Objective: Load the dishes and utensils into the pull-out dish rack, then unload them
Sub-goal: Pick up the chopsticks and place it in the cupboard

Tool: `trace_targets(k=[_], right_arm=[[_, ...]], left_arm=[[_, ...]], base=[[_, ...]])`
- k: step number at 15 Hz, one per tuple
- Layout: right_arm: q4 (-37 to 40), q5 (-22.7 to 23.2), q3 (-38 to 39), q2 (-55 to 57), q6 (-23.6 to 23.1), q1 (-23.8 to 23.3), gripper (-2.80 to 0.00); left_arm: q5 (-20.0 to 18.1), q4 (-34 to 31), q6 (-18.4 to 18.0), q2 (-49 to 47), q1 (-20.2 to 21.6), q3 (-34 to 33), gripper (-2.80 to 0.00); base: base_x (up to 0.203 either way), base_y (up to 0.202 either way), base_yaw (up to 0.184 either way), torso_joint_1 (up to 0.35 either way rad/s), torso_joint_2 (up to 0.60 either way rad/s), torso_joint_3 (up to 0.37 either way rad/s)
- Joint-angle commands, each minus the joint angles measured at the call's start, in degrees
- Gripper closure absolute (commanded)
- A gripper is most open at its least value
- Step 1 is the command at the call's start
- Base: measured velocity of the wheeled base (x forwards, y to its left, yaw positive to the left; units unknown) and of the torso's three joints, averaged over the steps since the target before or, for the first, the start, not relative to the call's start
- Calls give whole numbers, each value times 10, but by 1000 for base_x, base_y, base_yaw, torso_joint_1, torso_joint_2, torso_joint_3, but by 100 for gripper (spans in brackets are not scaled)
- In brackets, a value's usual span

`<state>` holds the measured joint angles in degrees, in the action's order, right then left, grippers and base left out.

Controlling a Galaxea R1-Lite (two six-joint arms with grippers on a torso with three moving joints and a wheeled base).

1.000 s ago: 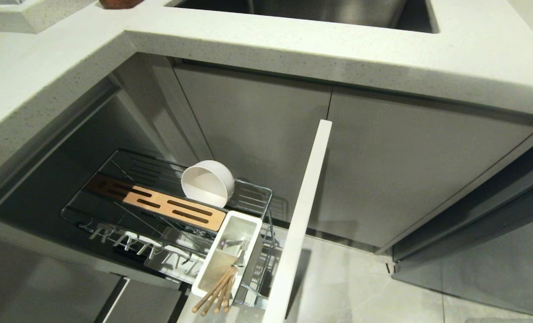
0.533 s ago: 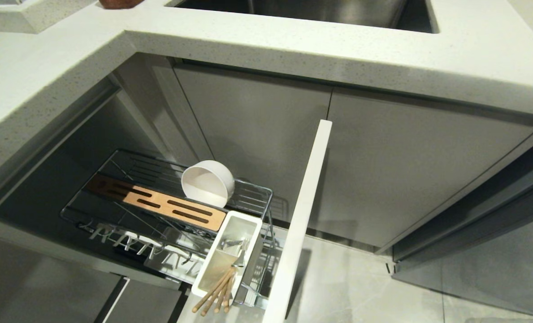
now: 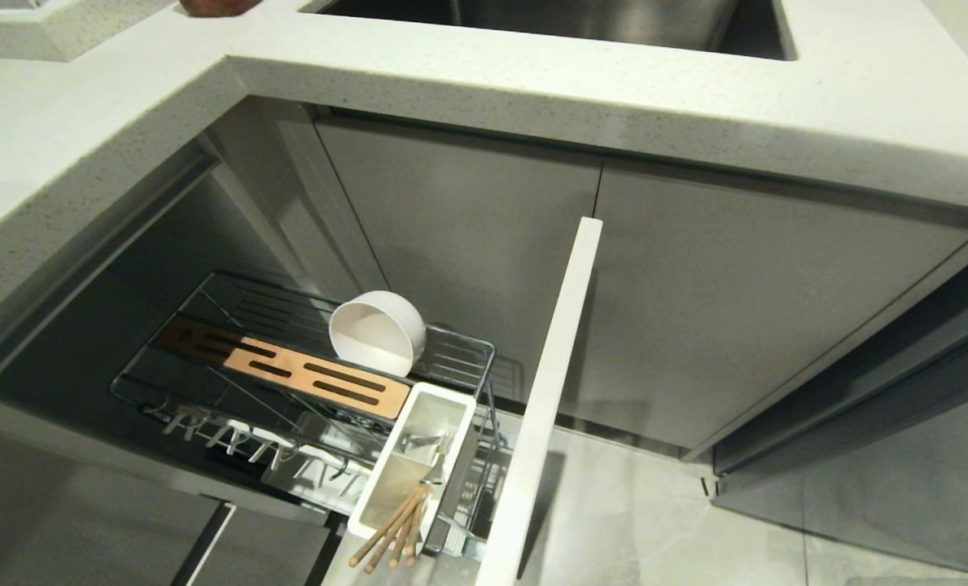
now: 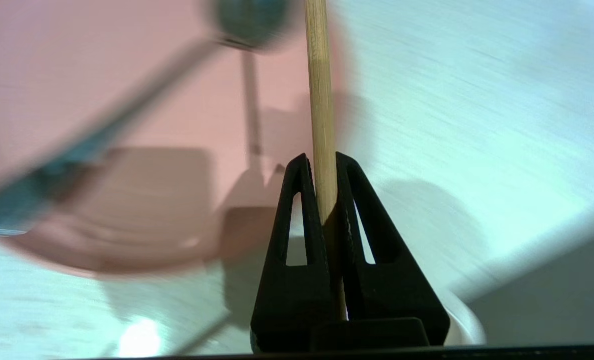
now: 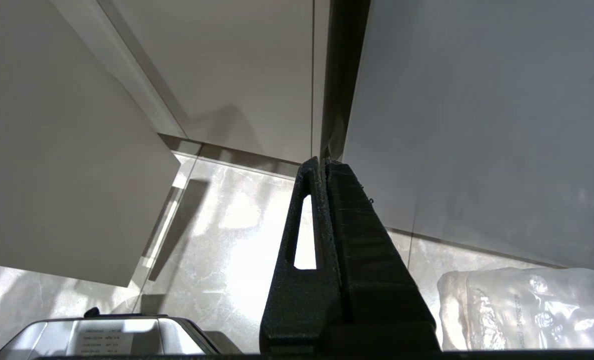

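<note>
Steel sink (image 3: 549,20), speckled countertop (image 3: 614,89)

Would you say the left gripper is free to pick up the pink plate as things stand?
Probably not yet: the left gripper is shut on a chopstick, so its jaws are taken. The plate lies close beneath with a spoon on it.

Head view is sharp and unevenly lit; the rack (image 3: 304,358) sits in dim cabinet shadow. Left wrist view is streaked with motion blur, the plate (image 4: 127,100) smeared, the chopstick (image 4: 320,100) crisp. Glare whitens the floor (image 5: 237,230).
</note>
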<state>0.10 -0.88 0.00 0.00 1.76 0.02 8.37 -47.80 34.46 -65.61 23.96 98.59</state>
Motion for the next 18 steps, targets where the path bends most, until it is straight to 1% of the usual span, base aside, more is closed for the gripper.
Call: trace_targets(k=[1,3,5,7,9,10,11,12,13,14,16,17,18], right_arm=[[0,0,1,0,0,1,0],[0,0,1,0,0,0,0],[0,0,2,0,0,1,0],[0,0,1,0,0,0,0],[0,0,1,0,0,1,0],[0,0,1,0,0,1,0],[0,0,1,0,0,1,0],[0,0,2,0,0,0,0],[0,0,1,0,0,0,0],[0,0,2,0,0,1,0],[0,0,1,0,0,0,0],[0,0,2,0,0,1,0],[0,0,1,0,0,1,0]], left_arm=[[-12,-2,11,24,-61,14,0],[-31,-2,24,41,-184,25,0],[-51,-2,29,61,-310,29,0],[-69,-7,32,88,-444,23,0],[-78,-14,33,115,-561,-7,0],[-81,-21,33,126,-614,-38,0],[-83,-34,34,133,-658,-80,0],[-85,-60,35,136,-688,-118,0],[-86,-101,37,129,-714,-143,0],[-85,-137,37,117,-729,-147,0],[-84,-205,39,82,-745,-137,0],[-82,-226,46,69,-749,-131,0],[-79,-233,51,56,-751,-127,0]], base=[[0,0,0,0,0,0],[0,0,0,0,0,0],[0,0,0,0,0,0],[0,0,0,0,0,0],[0,0,0,0,0,0],[0,0,0,0,0,0],[0,0,0,0,0,0],[0,0,0,0,0,0],[0,0,0,0,0,0],[0,0,0,0,0,0],[0,0,0,0,0,0],[0,0,0,0,0,0],[0,0,0,0,0,0]])
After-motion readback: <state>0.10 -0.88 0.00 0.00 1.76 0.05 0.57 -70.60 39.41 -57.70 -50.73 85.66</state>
